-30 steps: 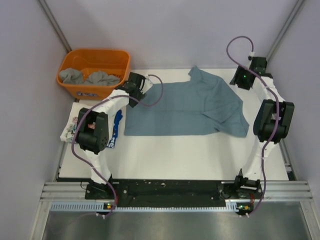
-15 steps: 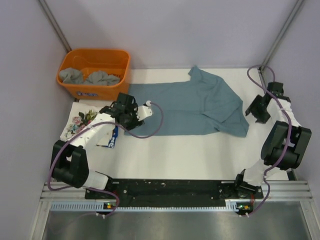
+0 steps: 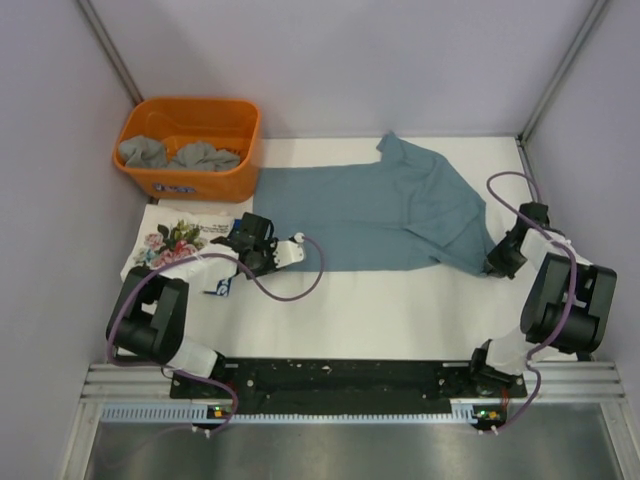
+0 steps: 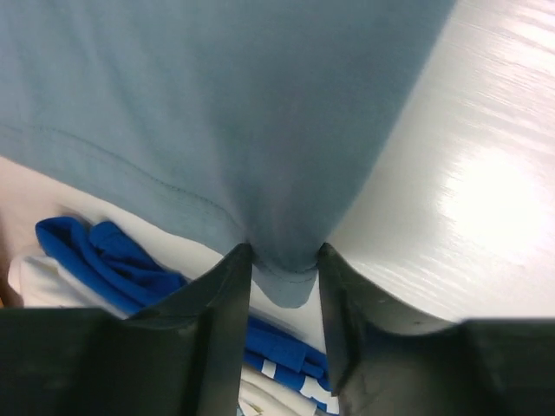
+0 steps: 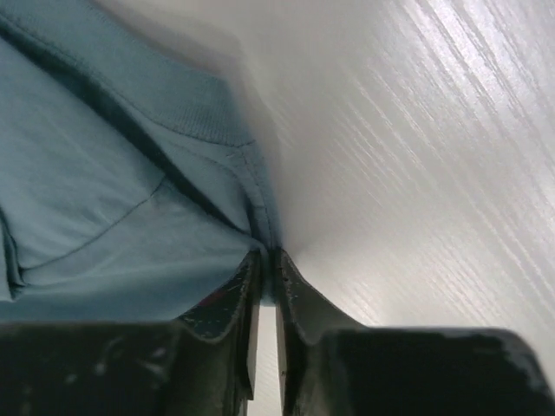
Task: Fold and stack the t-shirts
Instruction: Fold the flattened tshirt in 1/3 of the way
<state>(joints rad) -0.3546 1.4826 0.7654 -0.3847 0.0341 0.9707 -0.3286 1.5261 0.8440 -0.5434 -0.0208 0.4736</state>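
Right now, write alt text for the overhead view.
A blue-grey t-shirt lies spread on a white table, the left gripper at its near-left corner and the right gripper at its near-right corner. An orange tub holding grey cloth sits at the far left.

Blue-grey t-shirt point(image 3: 380, 215): soft matt cloth, fine knit, with stitched hems and seams. Counter point(image 3: 400, 320) beneath the t-shirt: white, smooth and glossy, showing a fine streaked grain under glare. Orange tub point(image 3: 225, 183), left of the t-shirt: smooth plastic with a slight sheen, containing crumpled matt grey t-shirts point(image 3: 180, 153). Floral t-shirt point(image 3: 170, 240), left of the blue-grey t-shirt: white printed cloth, matt. Left gripper point(image 4: 284, 260): black fingers, smooth, dull sheen. Right gripper point(image 5: 267, 270): black fingers, scuffed and scratched. Rail point(image 3: 125, 380), nearer than the t-shirt: bare silver metal, satin finish.
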